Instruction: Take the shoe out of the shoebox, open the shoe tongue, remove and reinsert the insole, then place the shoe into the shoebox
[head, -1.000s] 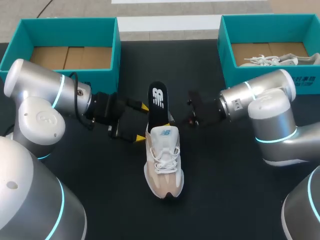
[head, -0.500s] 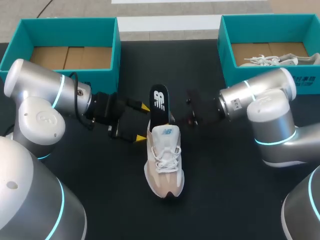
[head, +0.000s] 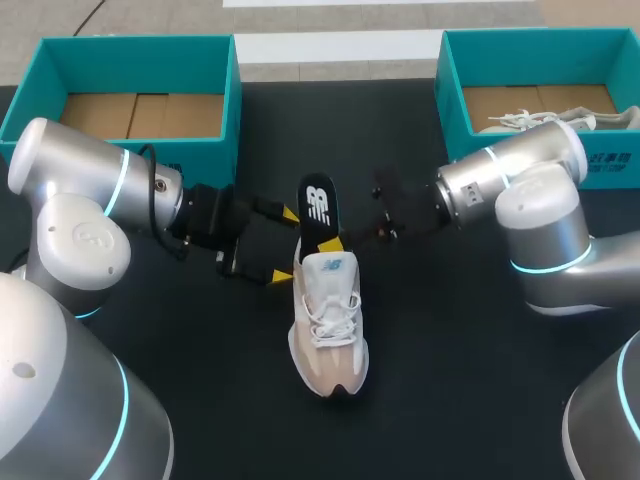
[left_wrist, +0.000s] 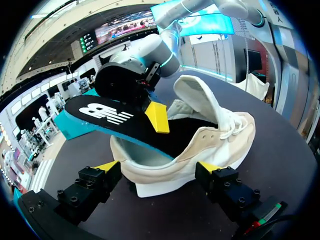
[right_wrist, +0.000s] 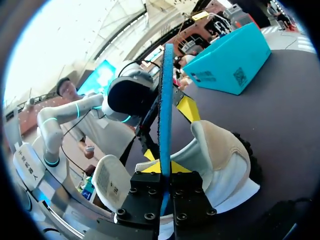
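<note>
Left jaws: clamped on shoe (head: 330, 320) heel.
Right jaws: clamped on insole (head: 318, 205).
Insole: partly inside shoe, tilted upward.

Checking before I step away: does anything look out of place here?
Only the insole stands tilted, half out of the shoe at its heel, pinched by the right gripper while the left gripper holds the shoe. That fits the task; nothing looks damaged.

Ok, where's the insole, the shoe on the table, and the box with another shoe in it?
insole (head: 318, 203): head view, on its black top face.
shoe (head: 328, 360): head view, on its beige toe.
right shoebox (head: 452, 95): head view, on its left wall.
</note>
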